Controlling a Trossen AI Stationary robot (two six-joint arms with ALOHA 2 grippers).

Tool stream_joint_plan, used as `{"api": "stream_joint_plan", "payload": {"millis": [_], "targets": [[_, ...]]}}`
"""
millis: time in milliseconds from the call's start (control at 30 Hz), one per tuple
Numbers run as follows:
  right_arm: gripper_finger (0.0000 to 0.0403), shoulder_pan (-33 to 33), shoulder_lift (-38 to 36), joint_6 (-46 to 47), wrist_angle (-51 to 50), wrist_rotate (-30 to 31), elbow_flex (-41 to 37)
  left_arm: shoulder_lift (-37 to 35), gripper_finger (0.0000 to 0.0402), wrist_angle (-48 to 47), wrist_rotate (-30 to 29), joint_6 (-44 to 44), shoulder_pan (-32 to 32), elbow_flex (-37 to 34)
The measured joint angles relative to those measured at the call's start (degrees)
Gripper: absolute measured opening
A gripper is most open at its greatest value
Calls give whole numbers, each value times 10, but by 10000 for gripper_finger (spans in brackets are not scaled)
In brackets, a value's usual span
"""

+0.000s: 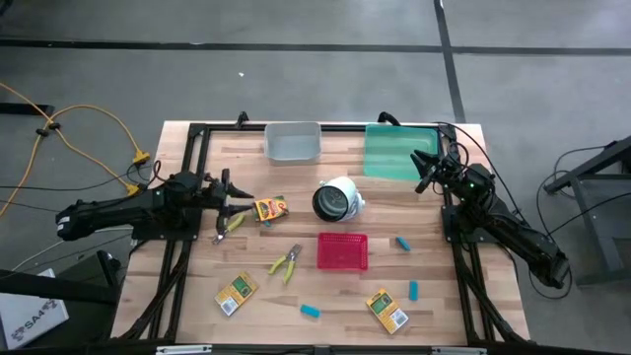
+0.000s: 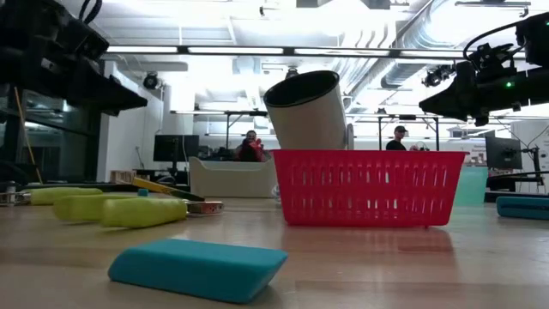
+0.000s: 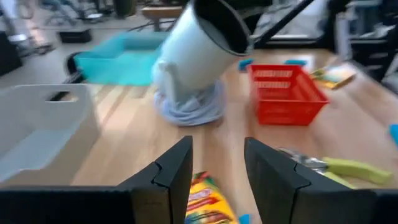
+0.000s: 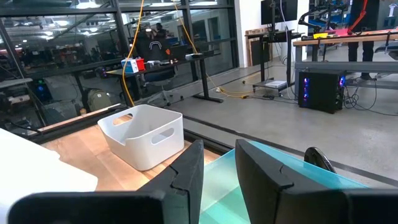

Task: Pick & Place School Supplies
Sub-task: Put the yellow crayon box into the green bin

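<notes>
Beneath released left pincer (image 3: 217, 180), crayon box (image 3: 205, 202) half hidden, right pincer (image 4: 217, 180) parted

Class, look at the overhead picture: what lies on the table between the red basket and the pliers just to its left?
Nothing. In the high view the strip between the red basket and the pliers is bare wooden table.
</notes>
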Motion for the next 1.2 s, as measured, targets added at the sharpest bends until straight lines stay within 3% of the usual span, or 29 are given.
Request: {"api": "stream_joint_plan", "payload": {"millis": [133,267,500,800,1067,1200], "targets": [[85,0,0,0,0,0,0,13,140,-77,-57,6,-9,33],[85,0,0,0,0,0,0,37,140,-85,-90,-28,-34,53],[85,0,0,0,0,0,0,114,140,-130,-176,-242,-93,97],[85,0,0,0,0,0,0,200,140,-164,-153,-553,-122,135],[85,0,0,0,0,0,0,229,140,-161,-168,-689,-120,135],[85,0,0,0,0,0,0,217,140,-165,-164,-715,-111,136]]}}
